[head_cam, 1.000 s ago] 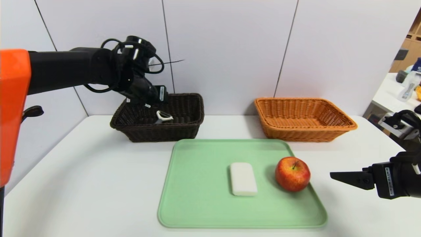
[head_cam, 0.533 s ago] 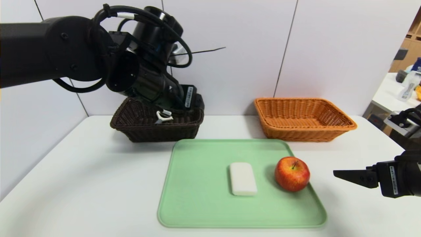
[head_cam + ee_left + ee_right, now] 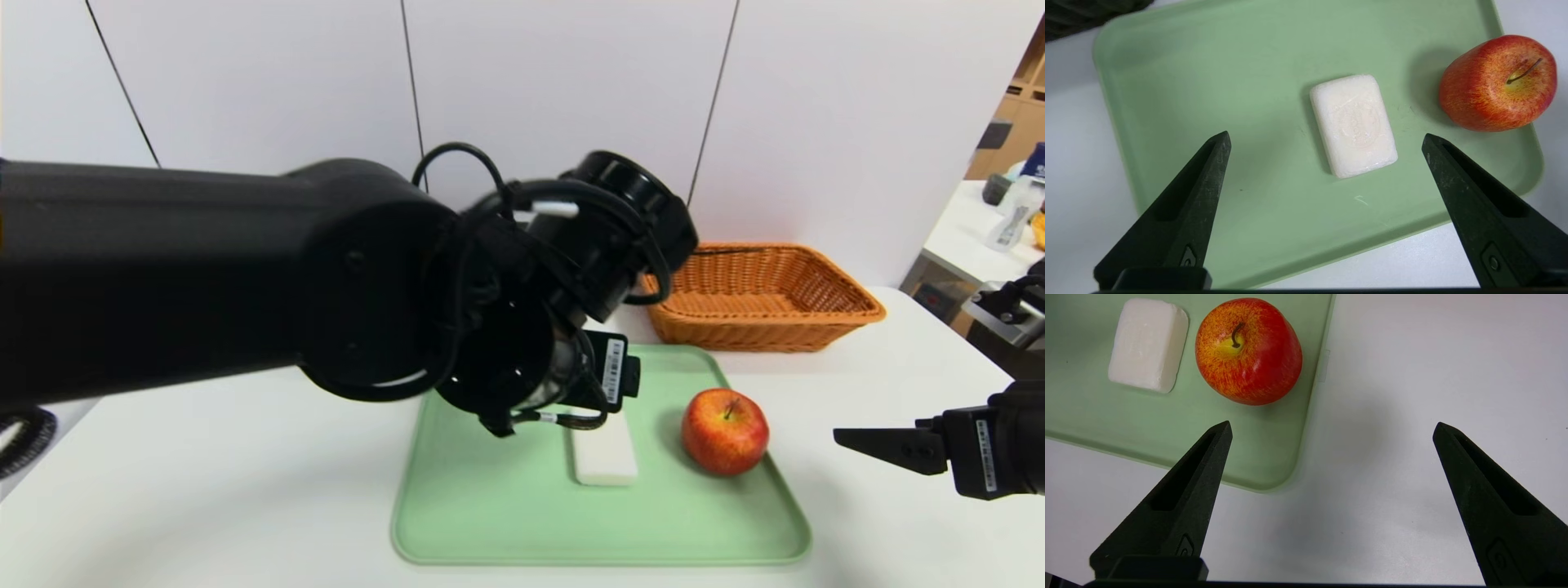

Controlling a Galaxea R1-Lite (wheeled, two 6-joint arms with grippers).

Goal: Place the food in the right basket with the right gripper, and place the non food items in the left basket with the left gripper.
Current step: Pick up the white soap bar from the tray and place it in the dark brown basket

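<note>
Soap (image 3: 1354,124) lies ahead of your wide-open left gripper (image 3: 1326,139), centred between its fingers, long axis running near-to-far on the tray (image 3: 1167,81).

tray (image 3: 1167,81): pale mint green, plain
soap bar (image 3: 1354,124): creamy white, faint embossed oval on top
apple (image 3: 1496,83): red streaked with orange, yellow round the brown stem
right basket (image 3: 759,296): bright orange wicker weave
left gripper (image 3: 1327,141): matt black fingers
right gripper (image 3: 1331,428): matt black too
table (image 3: 1412,396): plain white
</note>
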